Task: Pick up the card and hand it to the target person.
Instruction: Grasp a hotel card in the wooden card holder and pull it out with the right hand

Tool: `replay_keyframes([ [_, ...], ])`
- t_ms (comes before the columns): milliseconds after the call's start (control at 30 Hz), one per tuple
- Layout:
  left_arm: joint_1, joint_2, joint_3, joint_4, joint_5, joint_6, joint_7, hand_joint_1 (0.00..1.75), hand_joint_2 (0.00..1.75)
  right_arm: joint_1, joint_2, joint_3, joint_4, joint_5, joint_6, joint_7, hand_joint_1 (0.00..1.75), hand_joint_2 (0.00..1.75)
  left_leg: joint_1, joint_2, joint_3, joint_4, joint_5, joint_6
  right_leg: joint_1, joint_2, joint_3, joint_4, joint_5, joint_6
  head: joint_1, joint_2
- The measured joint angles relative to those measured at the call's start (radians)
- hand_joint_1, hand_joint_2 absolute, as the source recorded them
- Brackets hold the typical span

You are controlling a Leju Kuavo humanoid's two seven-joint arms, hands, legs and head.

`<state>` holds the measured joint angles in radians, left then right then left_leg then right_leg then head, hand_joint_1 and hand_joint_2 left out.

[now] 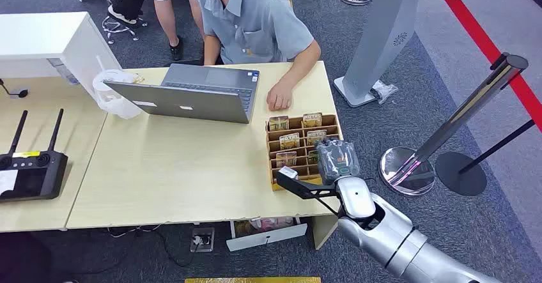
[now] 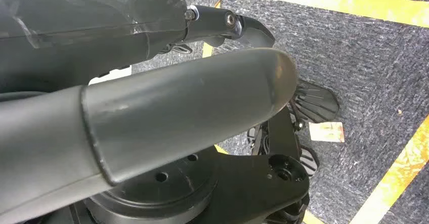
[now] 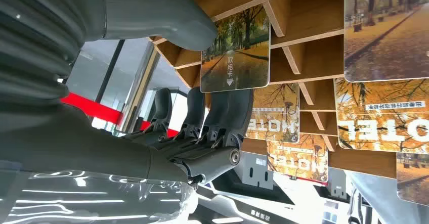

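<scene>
Card [image 3: 235,49] pinched by right hand [image 3: 152,82] at wooden rack [image 1: 303,144], left hand [image 2: 152,107] unclear.

A hotel-style reception desk — just under the right hand [image 1: 337,161] a wooden card rack [image 1: 276,147] holds cards printed "HOTEL" [image 3: 293,118]. Beyond it a person [image 1: 252,21] sits at a laptop [image 1: 192,94] on the counter [image 1: 166,168]; stanchion posts [image 1: 447,130] stand to its right on grey carpet.

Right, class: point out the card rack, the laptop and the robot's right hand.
card rack [image 1: 271,144]: head view, on its left wooden wall.
laptop [image 1: 182,99]: head view, on the back of its open lid.
right hand [image 1: 337,160]: head view, on the back of the hand, over the rack.
</scene>
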<state>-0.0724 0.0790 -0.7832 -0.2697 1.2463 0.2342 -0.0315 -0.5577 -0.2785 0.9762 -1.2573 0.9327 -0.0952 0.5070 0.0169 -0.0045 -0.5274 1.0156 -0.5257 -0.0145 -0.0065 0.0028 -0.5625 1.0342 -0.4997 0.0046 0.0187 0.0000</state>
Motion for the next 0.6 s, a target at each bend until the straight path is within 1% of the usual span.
replay_keyframes([
  [67,0.000,0.000,0.000,0.000,0.000,0.000,0.000,0.00,0.00,0.000,0.000,0.000,0.000,0.000,-0.001,0.001,1.11,1.75,0.000,0.000,0.000,0.000,0.000,0.000,0.000,0.000,0.000,0.000,0.000,0.000,0.000,0.000],
  [133,0.000,0.000,0.000,0.000,0.000,0.000,-0.001,0.00,0.00,0.000,0.000,0.000,0.000,0.001,-0.004,0.003,1.29,1.75,0.000,0.000,0.000,0.000,0.000,0.000,0.000,0.000,0.000,0.000,0.000,0.000,0.000,0.000],
  [233,0.000,0.000,-0.001,0.000,0.000,0.000,-0.001,0.00,0.00,0.000,0.000,0.000,0.000,0.006,-0.007,0.006,1.43,1.75,0.000,0.000,0.000,0.000,0.000,0.000,0.000,0.000,0.000,0.000,0.000,0.000,0.000,0.000],
  [333,0.000,0.000,-0.004,0.000,0.002,0.000,-0.001,0.00,0.00,0.000,0.000,0.000,-0.001,0.016,-0.012,0.008,1.71,1.75,0.000,0.000,0.000,0.000,0.000,0.000,0.000,0.000,0.000,0.000,0.000,0.000,0.000,0.000],
  [367,0.000,0.000,-0.005,0.000,0.003,0.000,-0.001,0.00,0.00,0.000,0.000,0.000,-0.001,0.020,-0.014,0.008,1.75,1.75,0.000,0.000,0.000,0.000,0.000,0.000,0.000,0.000,0.000,0.000,0.000,0.000,0.000,0.000],
  [600,0.000,0.000,-0.017,0.000,0.016,-0.001,-0.001,0.00,0.00,0.002,-0.002,-0.001,-0.035,0.078,-0.029,0.016,1.75,1.75,0.000,0.000,0.000,0.000,0.000,0.000,0.000,0.000,0.000,0.000,0.000,0.000,0.000,0.000],
])
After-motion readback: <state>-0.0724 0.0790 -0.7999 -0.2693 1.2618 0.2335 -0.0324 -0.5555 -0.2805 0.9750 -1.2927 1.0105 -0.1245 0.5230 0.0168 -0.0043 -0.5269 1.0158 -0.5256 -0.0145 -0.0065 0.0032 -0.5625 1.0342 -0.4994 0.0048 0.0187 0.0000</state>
